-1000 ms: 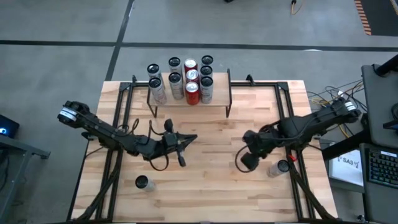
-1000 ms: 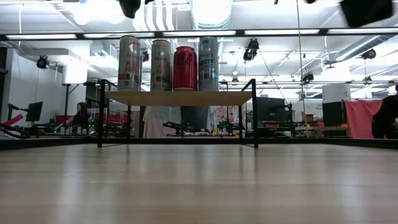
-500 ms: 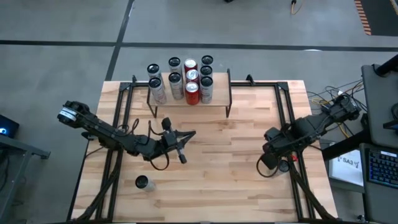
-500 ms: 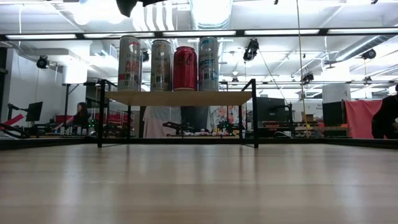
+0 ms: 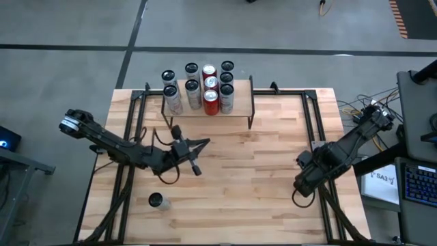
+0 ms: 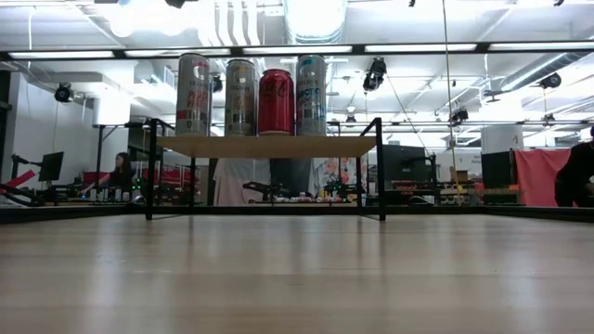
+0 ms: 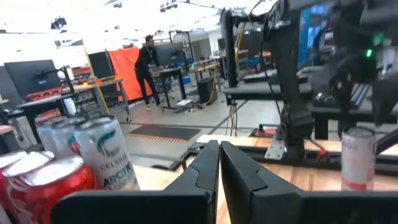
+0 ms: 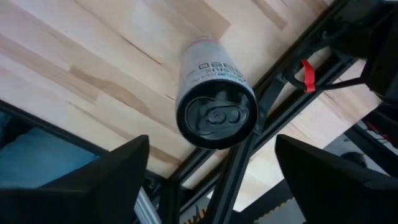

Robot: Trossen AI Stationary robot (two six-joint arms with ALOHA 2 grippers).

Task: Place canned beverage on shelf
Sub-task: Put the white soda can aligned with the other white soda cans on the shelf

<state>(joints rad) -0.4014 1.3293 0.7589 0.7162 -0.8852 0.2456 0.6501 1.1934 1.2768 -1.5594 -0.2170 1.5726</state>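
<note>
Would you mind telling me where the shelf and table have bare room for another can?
The shelf is bare along its right end, beside the cans, which crowd its left and middle. The table is bare between the lone can and the right gripper.

grey floor (image 5: 68,27), ceiling strip lights (image 6: 422,47)

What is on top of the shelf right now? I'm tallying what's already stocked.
The shelf holds ten upright cans: three red cans and seven silver or dark cans, in four columns, two or three deep. The low view shows only the front four, which hide the ones behind.
</note>
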